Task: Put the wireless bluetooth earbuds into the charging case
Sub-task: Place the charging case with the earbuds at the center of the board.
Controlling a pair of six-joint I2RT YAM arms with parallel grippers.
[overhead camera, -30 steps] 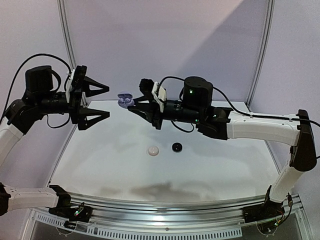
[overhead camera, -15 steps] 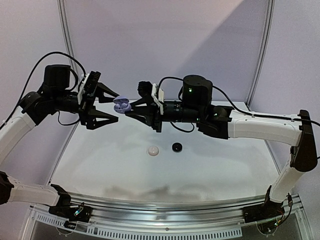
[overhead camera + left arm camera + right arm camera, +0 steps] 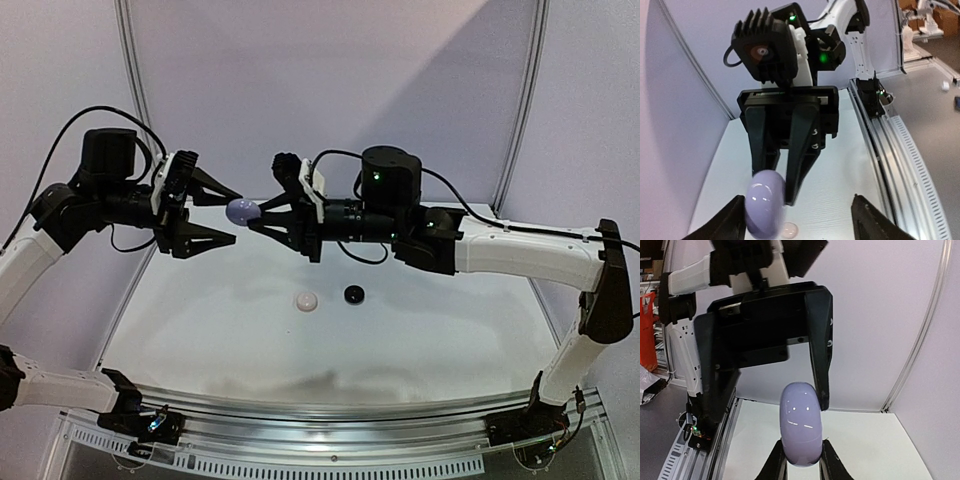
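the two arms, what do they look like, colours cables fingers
The left arm and right arm look alike: white link shells, black joints, black motor housings. Each ends in black tapered fingers on a black block. Black cables loop over the wrists; green lights glow on the right one.

The lavender rounded plastic charging case (image 3: 243, 211) hangs above the left part of the flat white table (image 3: 420, 340). To the case's right is the black two-finger right gripper (image 3: 254, 214), its fingertips pinching the case. To its left is the black two-finger left gripper (image 3: 236, 216), with one finger just behind the case and the other in front, apart from it. On the table, nearer the arm bases and right of the case, lies a small round pale puck (image 3: 305, 301). A small round black puck (image 3: 353, 294) lies further right.
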